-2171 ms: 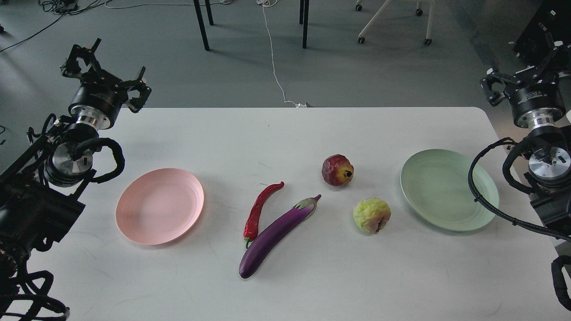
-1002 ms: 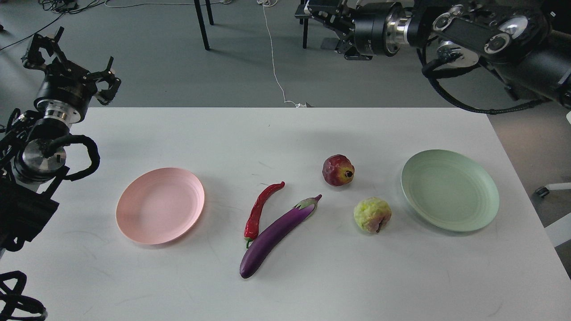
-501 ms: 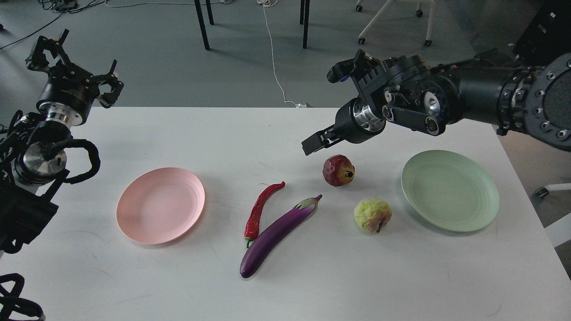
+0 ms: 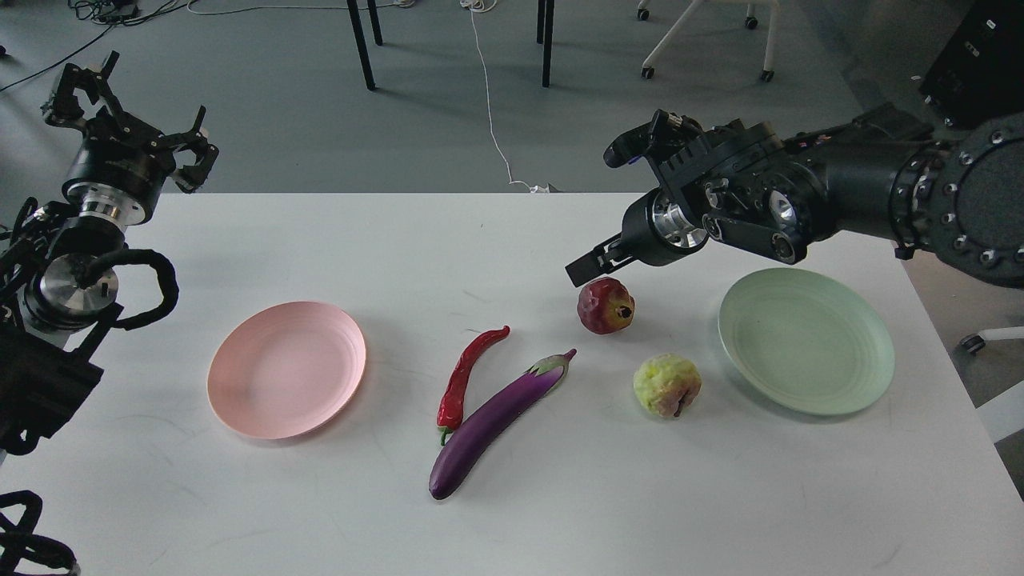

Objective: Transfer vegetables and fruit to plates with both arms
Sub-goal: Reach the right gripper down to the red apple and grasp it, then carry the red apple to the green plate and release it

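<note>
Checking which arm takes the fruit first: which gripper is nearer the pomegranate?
Right. The right gripper hangs just above and left of the pomegranate. The left gripper is far off, beyond the table's far left corner.

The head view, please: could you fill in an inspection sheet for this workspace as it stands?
Surface: white rectangular table, faintly scuffed.
Job's things: round pale pink plate and round pale mint plate, both bare; curved red chili beside glossy purple eggplant; dark red pomegranate; bumpy yellow-green fruit.
Clutter: nothing seen.
Grippers: left gripper open, beyond the table's far left corner; right gripper just above the pomegranate, jaw state unclear.
Cables: white cord on the floor; black loop on the left arm.
Surroundings: grey floor, table legs, wheeled chair base.
</note>
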You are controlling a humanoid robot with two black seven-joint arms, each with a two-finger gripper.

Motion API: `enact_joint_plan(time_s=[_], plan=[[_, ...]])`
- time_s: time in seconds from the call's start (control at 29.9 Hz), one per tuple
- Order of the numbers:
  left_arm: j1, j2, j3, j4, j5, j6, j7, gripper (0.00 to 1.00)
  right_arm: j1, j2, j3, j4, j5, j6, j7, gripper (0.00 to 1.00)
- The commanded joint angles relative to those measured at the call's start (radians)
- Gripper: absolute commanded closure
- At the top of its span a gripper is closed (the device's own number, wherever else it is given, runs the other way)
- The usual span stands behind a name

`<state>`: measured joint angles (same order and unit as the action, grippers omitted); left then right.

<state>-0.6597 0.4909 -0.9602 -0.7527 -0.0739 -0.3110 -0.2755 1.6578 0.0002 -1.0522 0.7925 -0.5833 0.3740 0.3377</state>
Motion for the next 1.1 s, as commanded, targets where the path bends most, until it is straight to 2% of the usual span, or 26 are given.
enact_joint_plan(time_s=[0.0,0.27,0.57,0.7,0.77,0.9,1.07], plan=[[0.002,0.001,0.0,0.0,0.0,0.0,-0.001,0.02,-0.03,0.0,-0.005,-0.007,0.002,-0.003,0.0,0.03],[0.005,0.002,0.0,0.001,-0.003,0.004,-0.002,0.02,-0.148,0.0,-0.011,-0.111,-0.015,-0.013,0.0,0.09],[0.003,0.003,0.0,0.001,-0.001,0.004,-0.001,0.02,-0.168,0.0,0.005,-0.116,-0.013,-0.02,0.001,0.33],[0.005,0.003,0.0,0.0,-0.001,0.004,-0.001,0.02,-0.185,0.0,-0.003,-0.127,-0.013,-0.02,0.001,0.38],[0.005,0.003,0.0,0.0,0.0,0.004,-0.001,0.02,-0.19,0.0,-0.006,-0.128,-0.013,-0.02,0.001,0.49],[0.003,0.008,0.0,0.0,-0.001,0.003,-0.001,0.02,-0.144,0.0,0.003,-0.125,-0.006,-0.02,0.001,0.61],[0.003,0.017,-0.002,0.0,-0.003,0.003,-0.001,0.02,0.003,0.0,0.038,-0.079,-0.001,-0.015,0.001,0.61]])
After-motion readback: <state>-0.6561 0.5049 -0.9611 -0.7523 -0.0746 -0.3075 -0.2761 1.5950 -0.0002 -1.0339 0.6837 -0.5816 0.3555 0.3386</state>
